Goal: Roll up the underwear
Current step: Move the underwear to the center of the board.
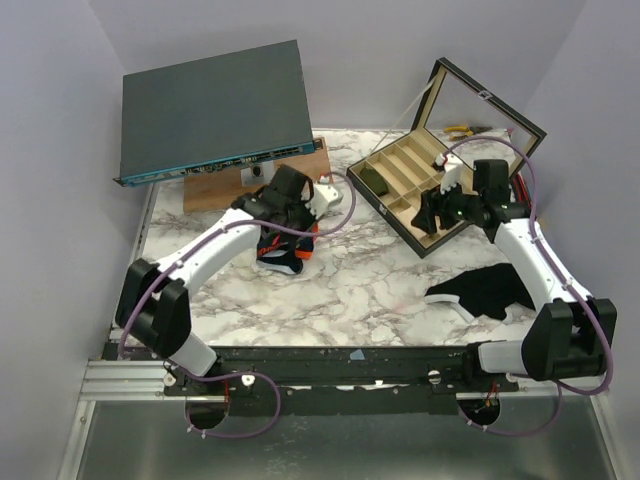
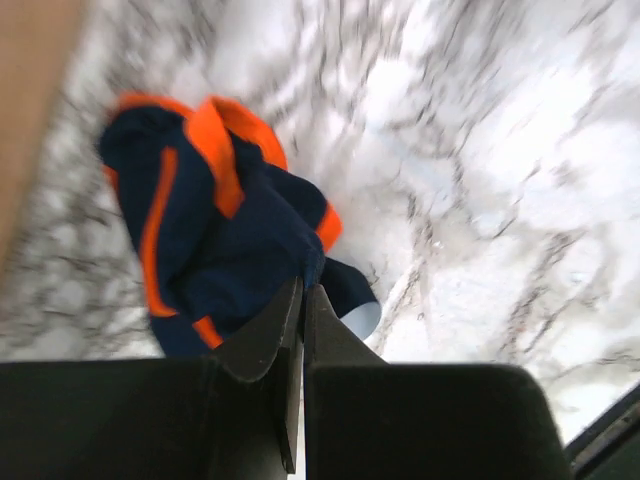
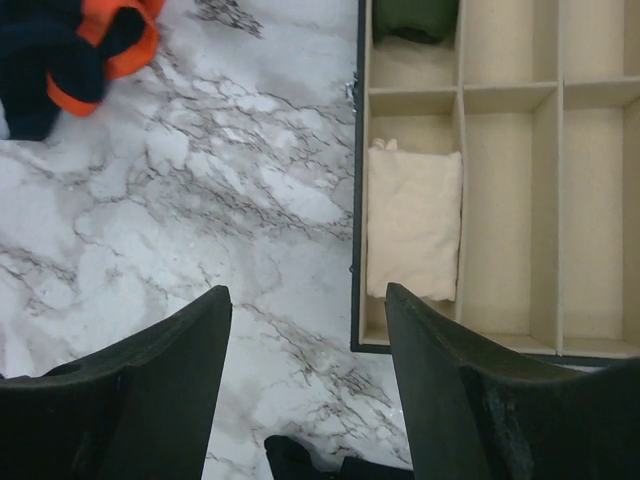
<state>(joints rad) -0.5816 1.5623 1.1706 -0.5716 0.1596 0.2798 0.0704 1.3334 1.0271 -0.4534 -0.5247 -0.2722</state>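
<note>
Underwear point(image 2: 220, 240) lies bunched on the marble table point(image 1: 380, 290), left of the box point(image 1: 400, 190); your left gripper point(image 2: 302, 292) pinches a fold. Hold firm, roll evenly; your right gripper point(image 3: 305, 295) hangs spread.

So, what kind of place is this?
Probably a robot test cell in a laboratory. The left arm and the right arm are bolted to a rail at the edge of a marble-pattern table, plain walls close it in, and a rack-style electronics unit leans at the back.
</note>
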